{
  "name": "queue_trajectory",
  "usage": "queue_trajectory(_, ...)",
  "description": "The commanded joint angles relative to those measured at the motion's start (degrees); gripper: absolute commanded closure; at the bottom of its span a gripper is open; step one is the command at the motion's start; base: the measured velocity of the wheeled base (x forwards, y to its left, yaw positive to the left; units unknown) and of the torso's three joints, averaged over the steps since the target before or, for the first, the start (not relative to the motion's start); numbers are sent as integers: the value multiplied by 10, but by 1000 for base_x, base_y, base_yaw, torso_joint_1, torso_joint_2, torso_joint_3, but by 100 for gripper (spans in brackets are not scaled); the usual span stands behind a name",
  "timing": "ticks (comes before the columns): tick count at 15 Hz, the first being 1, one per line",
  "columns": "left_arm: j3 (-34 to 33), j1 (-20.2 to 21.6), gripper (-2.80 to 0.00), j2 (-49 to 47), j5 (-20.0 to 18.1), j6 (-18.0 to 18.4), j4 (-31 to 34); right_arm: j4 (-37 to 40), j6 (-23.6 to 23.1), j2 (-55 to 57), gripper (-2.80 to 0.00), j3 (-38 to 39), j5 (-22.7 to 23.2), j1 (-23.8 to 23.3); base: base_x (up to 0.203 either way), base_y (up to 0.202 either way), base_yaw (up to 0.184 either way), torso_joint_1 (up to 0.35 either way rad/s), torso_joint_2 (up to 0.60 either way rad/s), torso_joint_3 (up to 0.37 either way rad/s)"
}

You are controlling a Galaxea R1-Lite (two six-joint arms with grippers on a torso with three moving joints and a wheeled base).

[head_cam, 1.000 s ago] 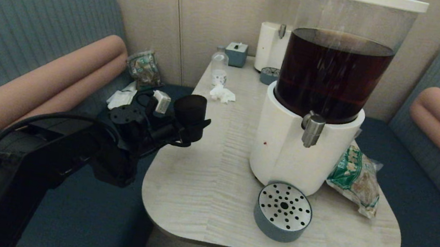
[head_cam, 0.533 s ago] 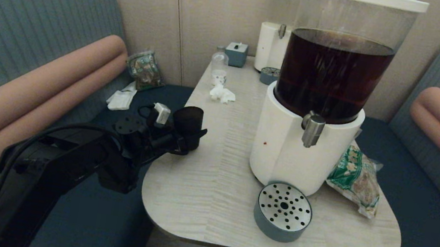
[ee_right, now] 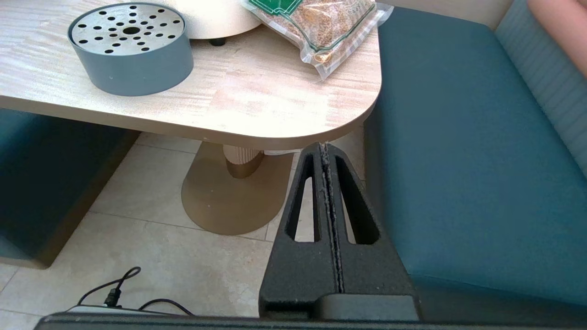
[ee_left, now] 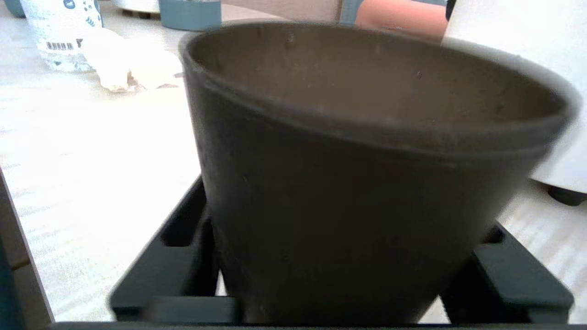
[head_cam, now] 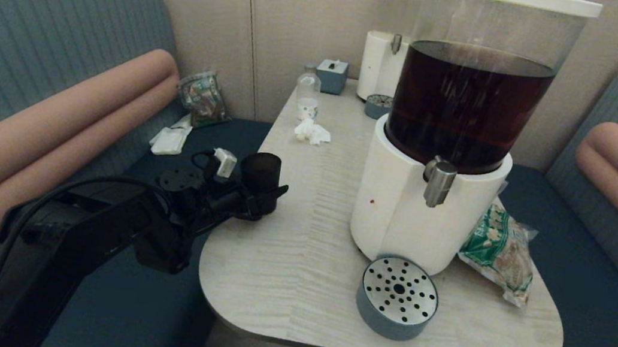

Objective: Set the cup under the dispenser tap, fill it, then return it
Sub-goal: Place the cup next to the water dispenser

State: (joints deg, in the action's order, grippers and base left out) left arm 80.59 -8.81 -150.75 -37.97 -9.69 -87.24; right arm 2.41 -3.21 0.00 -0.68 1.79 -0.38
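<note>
Item: dark plastic cup [head_cam: 261, 174] — left of centre in the head view, at the table's [head_cam: 284, 267] left edge, upright, wet inside, clamped in the left gripper [head_cam: 263, 198]. Dispenser tap [head_cam: 439, 183]: centre-right, well apart. Right gripper [ee_right: 326, 160]: fingers pressed together, parked below the table's corner. Step, as judged: placing at the edge — next calls for letting go of the cup on the table and backing away.

The pale wood-grain table [head_cam: 295, 268] bears the big white-based dispenser [head_cam: 406, 211] right of centre, its short steel tap [head_cam: 439, 183] above the round perforated drip tray [head_cam: 397, 297]. The small dark plastic cup [head_cam: 261, 178] sits, apparently clamped, in the left gripper [head_cam: 263, 197] at the table's left edge. A sealed snack bag [head_cam: 500, 252] lies right of the dispenser.
</note>
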Motion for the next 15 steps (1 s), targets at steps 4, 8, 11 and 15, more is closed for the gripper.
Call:
queue_trajectory(4,-8,-1,-280,5,-3,-1,-4,0,0,0,0,0,1,0,0,0,0,0,0,0)
queue_trajectory(8,-43,0,-280,24,-3,-1,-4,0,0,0,0,0,1,0,0,0,0,0,0,0)
queue_trajectory(11,-102,0,-280,57,-3,-1,-4,0,0,1,0,0,1,0,0,0,0,0,0,0)
queue_trajectory(15,-155,4,-280,89,-3,1,-4,0,0,0,0,0,1,0,0,0,0,0,0,0)
